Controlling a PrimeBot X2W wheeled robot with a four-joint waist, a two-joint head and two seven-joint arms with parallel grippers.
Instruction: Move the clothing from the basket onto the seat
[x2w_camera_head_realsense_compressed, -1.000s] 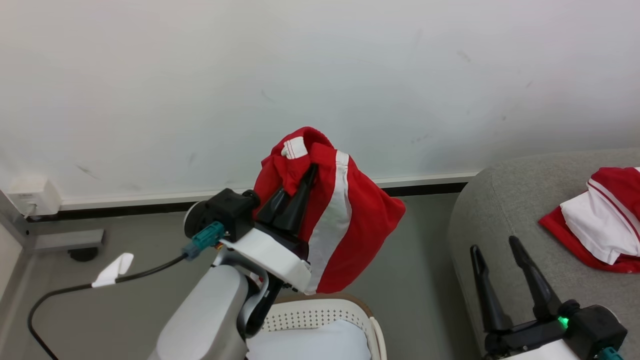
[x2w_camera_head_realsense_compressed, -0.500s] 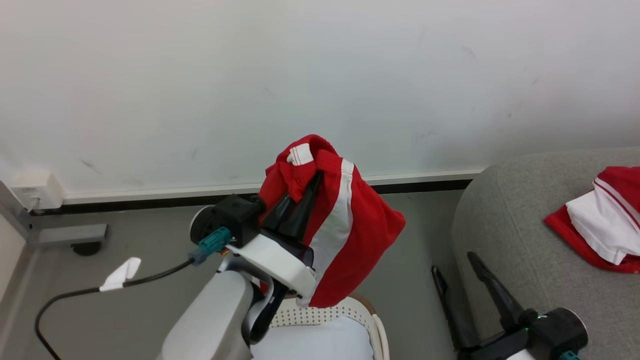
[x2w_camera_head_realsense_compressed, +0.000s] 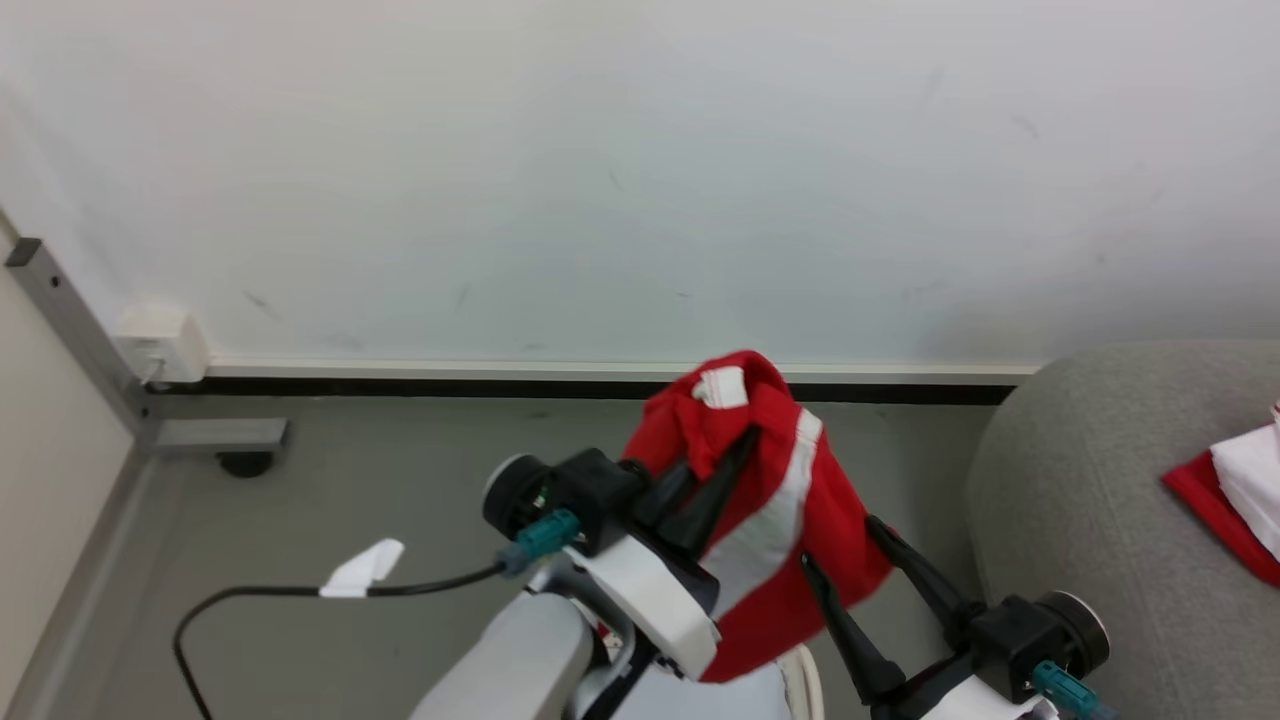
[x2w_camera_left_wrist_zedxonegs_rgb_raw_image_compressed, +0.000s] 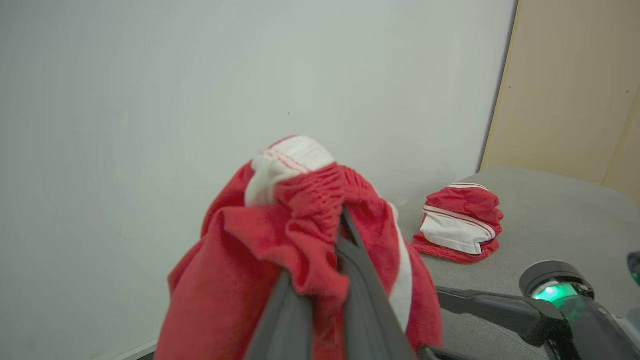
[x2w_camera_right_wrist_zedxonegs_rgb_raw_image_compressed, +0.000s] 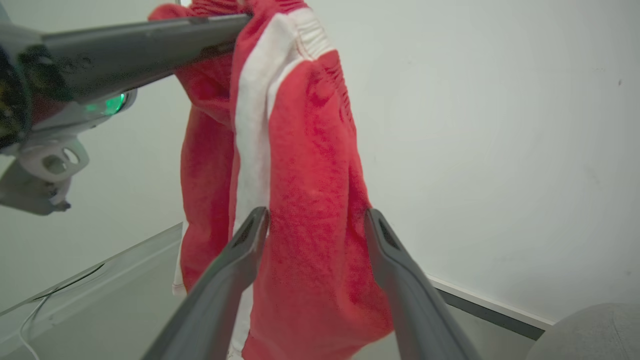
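With our left gripper (x2w_camera_head_realsense_compressed: 718, 455) pinching the bunched top of the red shorts (x2w_camera_head_realsense_compressed: 790, 520), hanging at lower centre of frame, and our right gripper (x2w_camera_head_realsense_compressed: 838, 542) spread astride their lower fabric, we should clamp there, then carry them level to the grey seat (x2w_camera_head_realsense_compressed: 1080, 520) at right.

The left gripper (x2w_camera_head_realsense_compressed: 720, 450) has long dark tapered fingers (x2w_camera_head_realsense_compressed: 722, 490), a black wrist block (x2w_camera_head_realsense_compressed: 590, 490), teal connector (x2w_camera_head_realsense_compressed: 545, 535), black cable (x2w_camera_head_realsense_compressed: 300, 592), and pale grey forearm (x2w_camera_head_realsense_compressed: 510, 660).

Bare room: grey sofa (x2w_camera_head_realsense_compressed: 1085, 520), white wall (x2w_camera_head_realsense_compressed: 640, 180).
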